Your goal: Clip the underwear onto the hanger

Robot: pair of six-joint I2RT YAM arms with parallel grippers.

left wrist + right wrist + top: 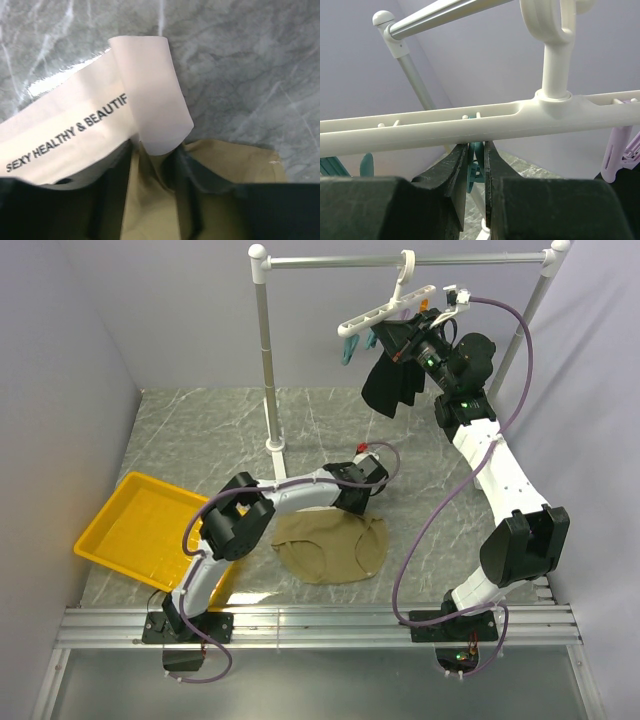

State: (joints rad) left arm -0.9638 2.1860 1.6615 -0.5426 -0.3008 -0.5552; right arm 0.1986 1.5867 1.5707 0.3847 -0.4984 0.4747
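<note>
item: underwear (pixel 335 548), lay flat on table (pixel 200 430) at view centre; hanger (pixel 385 310) hung at 1 o'clock. left gripper (pixel 152 165) was narrow, pinching the 12 o'clock hem by white label (pixel 145 90). right gripper (pixel 476 150) was narrow, squeezing teal clip (pixel 477 172). risk judged: the shallow pinch could slip on lifting, or the clip could snap closed early.

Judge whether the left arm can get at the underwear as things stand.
Probably yes: the left gripper sits at the far edge of the underwear, fingers either side of tan fabric by the printed label; nothing blocks it.
</note>
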